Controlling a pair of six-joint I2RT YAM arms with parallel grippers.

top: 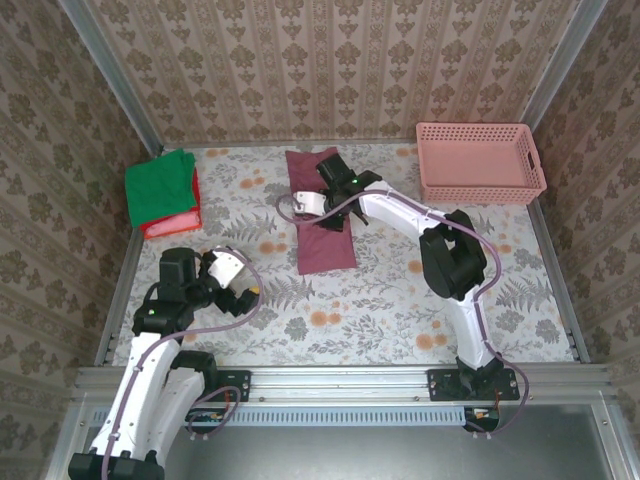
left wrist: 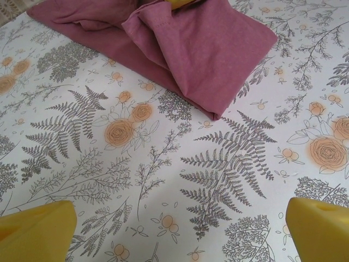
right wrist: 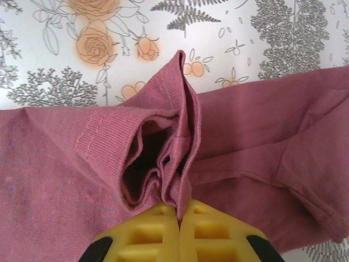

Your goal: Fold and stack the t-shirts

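As we log it: maroon t-shirt (top: 325, 248) folded lengthwise.
Right gripper (right wrist: 179, 210): pressed together, pinching that shirt's bunched edge.
Left gripper (left wrist: 177, 229): spread, near the shirt, not touching.

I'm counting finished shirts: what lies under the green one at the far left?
A red folded t-shirt lies under the green t-shirt; just its near and right edges show. Whether anything else sits beneath is hidden by the cloth.
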